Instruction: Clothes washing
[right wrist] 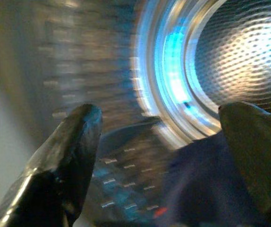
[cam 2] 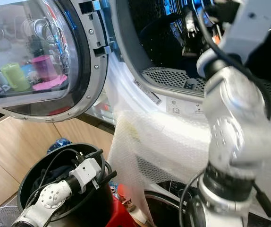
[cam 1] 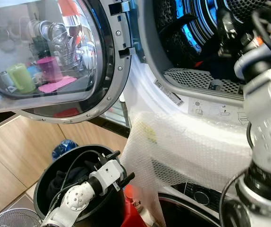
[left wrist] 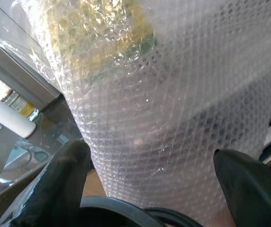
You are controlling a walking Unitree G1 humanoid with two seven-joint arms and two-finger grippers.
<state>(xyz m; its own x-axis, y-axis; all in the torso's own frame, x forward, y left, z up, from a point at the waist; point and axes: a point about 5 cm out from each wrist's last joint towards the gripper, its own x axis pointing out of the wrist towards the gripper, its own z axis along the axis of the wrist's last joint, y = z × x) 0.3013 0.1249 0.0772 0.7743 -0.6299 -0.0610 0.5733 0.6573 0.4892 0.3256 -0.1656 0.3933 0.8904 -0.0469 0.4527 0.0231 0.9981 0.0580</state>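
Note:
The washing machine's round door (cam 1: 46,56) stands swung open to the left. My right arm reaches into the drum (cam 1: 197,28), which is lit blue inside. My right gripper (right wrist: 168,156) is open in there, just above a heap of dark blue clothes (right wrist: 197,179), with nothing between its fingers (right wrist: 74,142). Low on the left, my left gripper (cam 1: 121,166) is open over a black bucket (cam 1: 43,177) that holds dark clothes (cam 1: 60,182). In the left wrist view its fingertips (left wrist: 64,175) point at the bubble wrap.
A sheet of bubble wrap (cam 1: 187,146) hangs over the machine's front below the drum opening. A red object (cam 1: 131,210) stands beside the bucket. A wire fan grille (cam 1: 12,218) sits at the bottom left, with wooden cabinet fronts (cam 1: 12,151) behind it.

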